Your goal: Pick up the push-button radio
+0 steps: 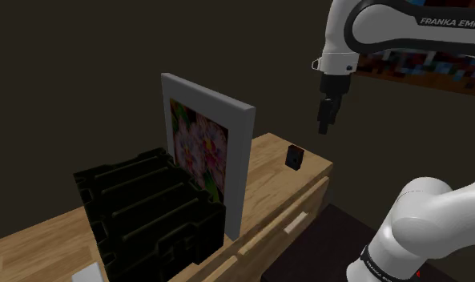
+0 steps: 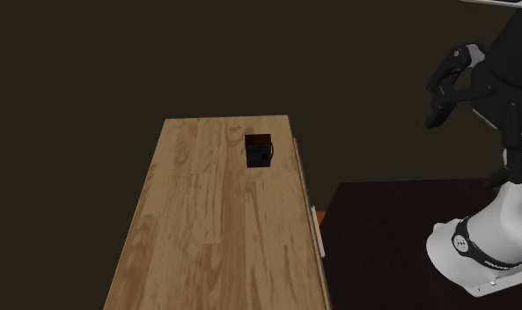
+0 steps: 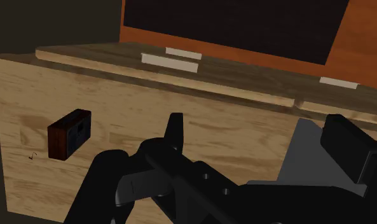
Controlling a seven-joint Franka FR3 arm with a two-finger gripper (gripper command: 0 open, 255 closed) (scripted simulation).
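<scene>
The push-button radio (image 1: 293, 157) is a small dark box standing upright near the far end of the wooden dresser top (image 1: 271, 180). In the second exterior view the radio (image 2: 260, 151) sits close to the top's far edge. Seen from the wrist, the radio (image 3: 69, 132) looks dark reddish brown with a black face, well ahead of one black finger (image 3: 174, 130). My gripper (image 1: 325, 122) hangs in the air higher than the radio and off to its side, out past the dresser's drawer fronts. Its fingers stand apart with nothing between them, and the gripper (image 2: 437, 113) is well clear of the radio.
A grey picture frame (image 1: 205, 148) with a flower print stands upright on the dresser, between the radio and a black slotted organizer (image 1: 151, 216). Drawer fronts with pale handles (image 1: 295, 225) face the stand side. A dark surface (image 2: 382, 247) lies beside the dresser.
</scene>
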